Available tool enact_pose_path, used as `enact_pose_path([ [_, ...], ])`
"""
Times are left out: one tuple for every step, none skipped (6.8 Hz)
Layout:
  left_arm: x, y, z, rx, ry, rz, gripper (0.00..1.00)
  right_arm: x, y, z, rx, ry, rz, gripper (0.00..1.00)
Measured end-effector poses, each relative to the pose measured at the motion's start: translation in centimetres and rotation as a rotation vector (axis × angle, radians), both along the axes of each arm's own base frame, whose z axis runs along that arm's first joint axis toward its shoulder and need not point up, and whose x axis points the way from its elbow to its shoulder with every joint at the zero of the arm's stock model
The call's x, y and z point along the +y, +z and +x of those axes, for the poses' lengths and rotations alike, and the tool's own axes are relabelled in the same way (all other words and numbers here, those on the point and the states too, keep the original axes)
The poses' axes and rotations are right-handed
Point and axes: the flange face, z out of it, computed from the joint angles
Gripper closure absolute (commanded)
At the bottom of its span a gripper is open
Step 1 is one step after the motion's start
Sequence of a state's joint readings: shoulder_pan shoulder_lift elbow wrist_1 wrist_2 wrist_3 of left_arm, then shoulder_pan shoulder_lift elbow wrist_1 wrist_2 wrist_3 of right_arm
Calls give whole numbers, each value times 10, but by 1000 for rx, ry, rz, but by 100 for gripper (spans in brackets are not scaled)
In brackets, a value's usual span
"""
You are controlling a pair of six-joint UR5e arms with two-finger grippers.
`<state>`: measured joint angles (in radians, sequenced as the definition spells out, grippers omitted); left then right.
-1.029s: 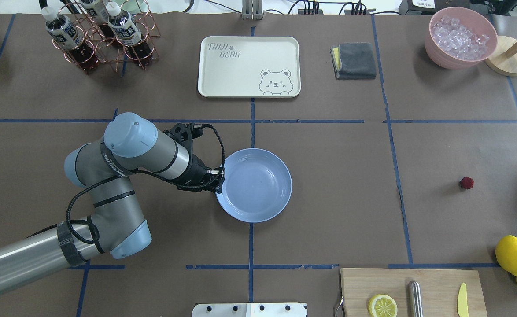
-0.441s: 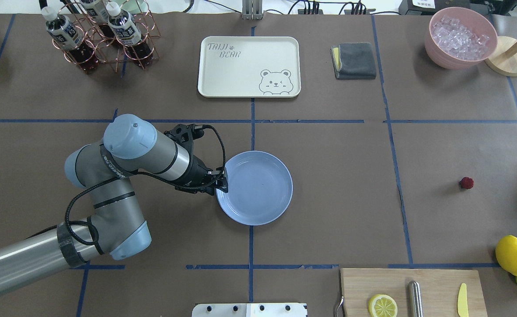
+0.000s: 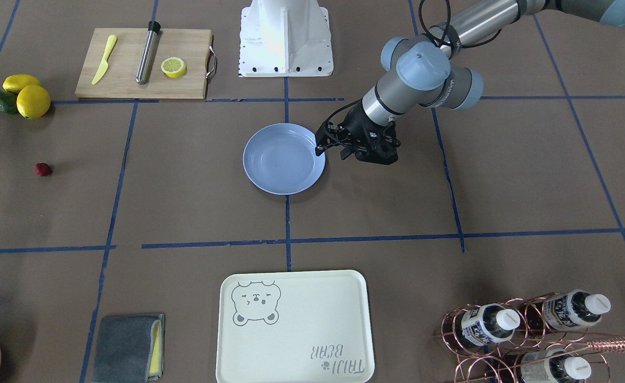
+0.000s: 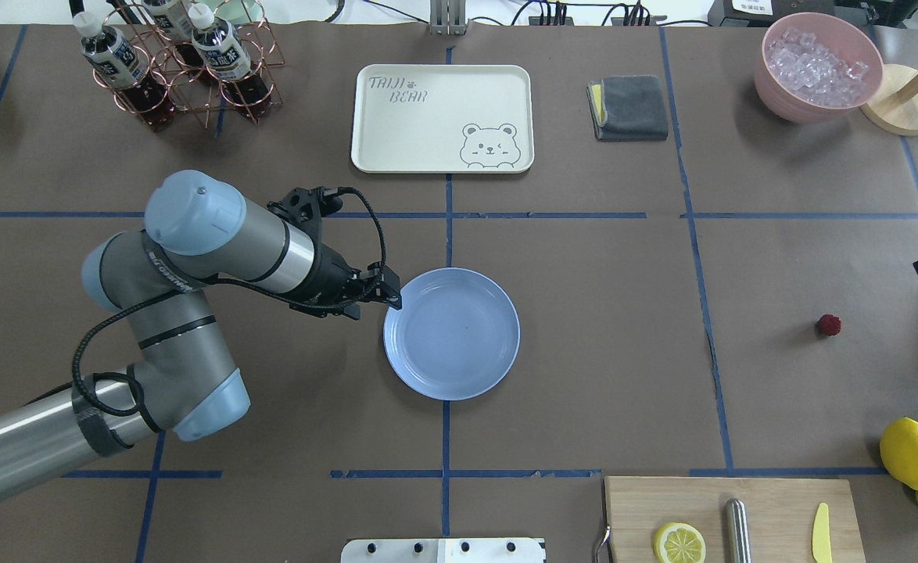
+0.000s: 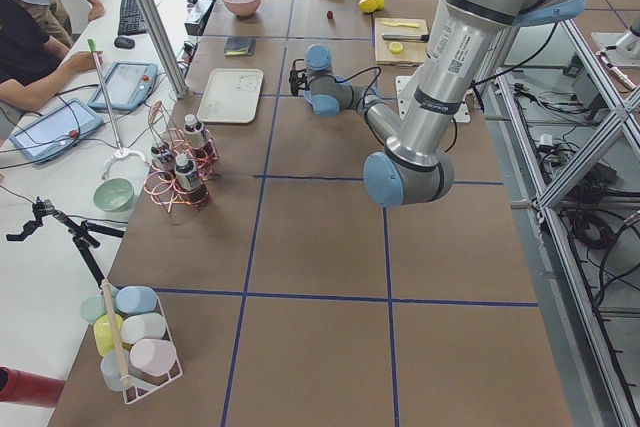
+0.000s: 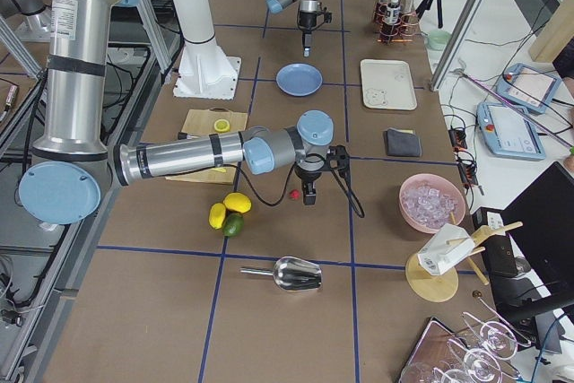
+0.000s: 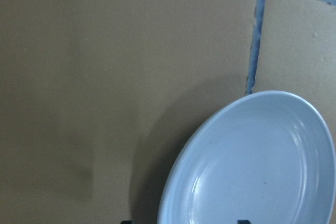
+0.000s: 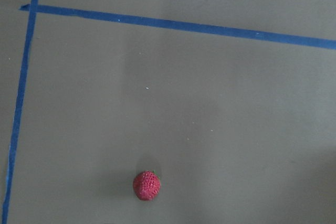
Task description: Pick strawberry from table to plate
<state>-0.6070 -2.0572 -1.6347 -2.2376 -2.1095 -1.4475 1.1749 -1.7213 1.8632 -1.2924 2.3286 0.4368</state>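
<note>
Right wrist-mounted view puts the strawberry [image 8: 147, 185] low at 6 o'clock on the table [image 8: 210, 103], so the right gripper [image 6: 309, 196], hanging just beside it (fingers apart or together, I cannot tell), should centre over it, drop straight and pinch lightly, since that tiny bumpy berry looks ready to roll. Well off at the berry's 9 o'clock lies the plate [image 4: 459, 344], with the left gripper [image 4: 391, 300], fingertips spread, crowding its rim at 10 o'clock; lemons [image 4: 910, 452] at the berry's 5 o'clock lie off the path.

The left arm reaches in from the left, the left gripper [image 4: 390, 297] with jaws parted; the right gripper [image 6: 308, 193] points straight down, far right.
</note>
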Motion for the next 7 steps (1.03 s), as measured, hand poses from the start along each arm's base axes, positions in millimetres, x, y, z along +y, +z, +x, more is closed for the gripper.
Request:
enact_pose_path([
  [-2, 1, -22, 8, -21, 9, 27, 9, 7, -37, 24, 31, 7, 1],
  [-7, 2, -38, 12, -40, 16, 27, 16, 23, -63, 35, 46, 11, 1],
  [-11, 3, -49, 13, -55, 19, 27, 21, 41, -80, 31, 47, 21, 1],
  [-12, 4, -56, 14, -61, 20, 27, 24, 53, -91, 24, 44, 23, 5],
  [-12, 5, -58, 14, -64, 20, 27, 26, 57, -98, 20, 39, 23, 10],
  [-12, 6, -59, 13, -64, 20, 27, 28, 59, -103, 19, 32, 21, 17],
  [-12, 6, -59, 13, -65, 19, 27, 30, 59, -107, 21, 26, 23, 23],
])
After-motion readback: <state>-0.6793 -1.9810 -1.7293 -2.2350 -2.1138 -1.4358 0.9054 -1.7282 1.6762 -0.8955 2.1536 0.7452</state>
